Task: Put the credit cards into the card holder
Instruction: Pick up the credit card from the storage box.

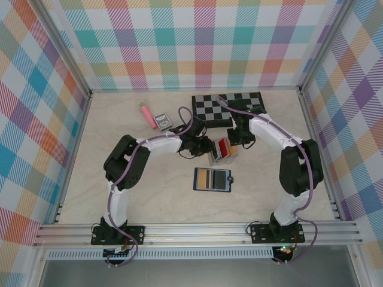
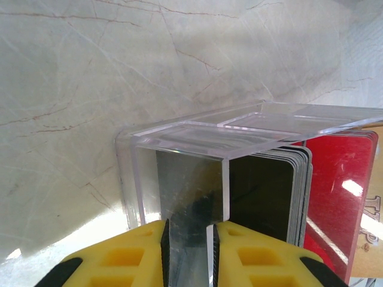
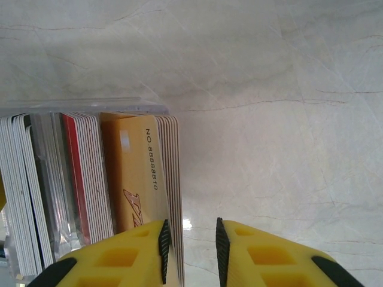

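The navy card holder (image 1: 220,179) lies open on the table in front of both arms, with a yellow-orange card (image 1: 203,177) in its left pocket. Behind it stands a clear slotted stand (image 1: 222,152) full of upright credit cards. My left gripper (image 1: 202,148) is at the stand's left end. Its fingers (image 2: 131,257) are slightly apart over a silvery slot, with a clear partition (image 2: 225,185) at the right pad. Dark cards (image 2: 263,191) and a red card (image 2: 338,197) stand beside it. My right gripper (image 3: 190,251) is open at the stand's right end. The outer cards' edges (image 3: 173,179), behind an orange card (image 3: 134,173), are below its left finger.
A chessboard (image 1: 227,107) lies at the back, just behind the right arm. A pink tube (image 1: 145,113) and a small printed box (image 1: 161,121) sit at the back left. Metal frame rails (image 1: 197,230) edge the table.
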You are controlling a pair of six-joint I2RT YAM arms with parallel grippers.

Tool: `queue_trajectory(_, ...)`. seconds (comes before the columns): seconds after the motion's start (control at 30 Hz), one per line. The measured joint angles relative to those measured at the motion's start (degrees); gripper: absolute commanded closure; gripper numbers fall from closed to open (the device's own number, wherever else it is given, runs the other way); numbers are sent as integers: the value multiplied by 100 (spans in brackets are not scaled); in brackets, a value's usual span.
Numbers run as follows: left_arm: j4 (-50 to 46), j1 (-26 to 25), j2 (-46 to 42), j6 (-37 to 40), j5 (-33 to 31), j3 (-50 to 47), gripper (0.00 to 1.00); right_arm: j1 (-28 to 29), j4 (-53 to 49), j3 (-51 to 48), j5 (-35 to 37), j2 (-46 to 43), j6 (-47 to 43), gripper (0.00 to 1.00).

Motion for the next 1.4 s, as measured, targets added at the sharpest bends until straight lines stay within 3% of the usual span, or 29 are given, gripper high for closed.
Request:
queue_trajectory(0.43,2,-2,0,-2,2,0,76,0,26,0,-404,2,122,55)
queue_trajectory(1.4,15,-2,-2,-2,4,-11,77,44,61,0,-22,291,188,57)
